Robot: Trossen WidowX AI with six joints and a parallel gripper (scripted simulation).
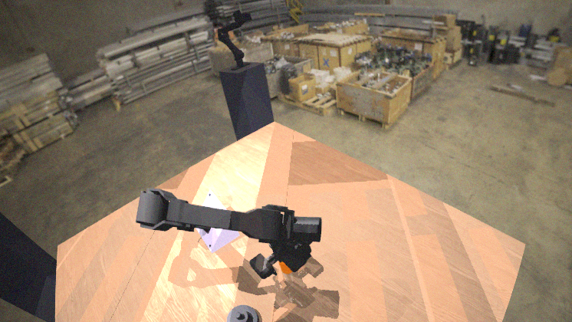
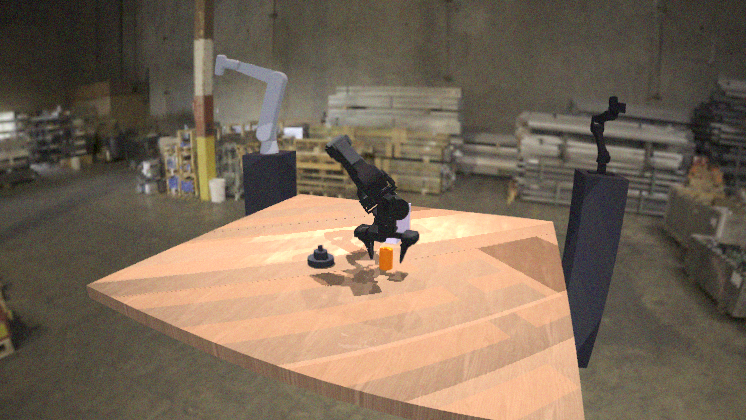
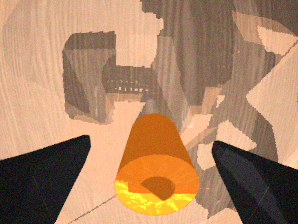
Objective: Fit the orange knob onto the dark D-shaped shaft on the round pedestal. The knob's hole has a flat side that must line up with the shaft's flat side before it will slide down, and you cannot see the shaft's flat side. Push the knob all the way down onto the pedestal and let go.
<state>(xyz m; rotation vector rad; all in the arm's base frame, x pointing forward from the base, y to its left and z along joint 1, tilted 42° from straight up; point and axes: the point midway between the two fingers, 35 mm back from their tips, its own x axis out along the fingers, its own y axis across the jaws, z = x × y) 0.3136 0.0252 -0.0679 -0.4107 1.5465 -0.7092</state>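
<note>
The orange knob (image 1: pixel 285 267) (image 2: pixel 385 258) (image 3: pixel 156 145) stands upright on the wooden table. The wrist view shows its top with a D-shaped hole. My gripper (image 2: pixel 386 260) (image 3: pixel 152 144) is open, pointing down over the knob, with one finger on each side and a gap to the knob on both sides. In the top view the arm hides part of the knob. The dark round pedestal (image 1: pixel 242 315) (image 2: pixel 320 258) with its short shaft stands on the table, left of the knob in the exterior view. It is cut off at the lower edge in the top view and outside the wrist view.
A pale lilac plate-like block (image 1: pixel 221 240) (image 2: pixel 405 221) is on the table behind the gripper, partly hidden by the arm. The arm's shadow falls on the wooden table (image 1: pixel 359 255) (image 2: pixel 334 333) around the knob. Other arms stand on dark plinths beyond the table.
</note>
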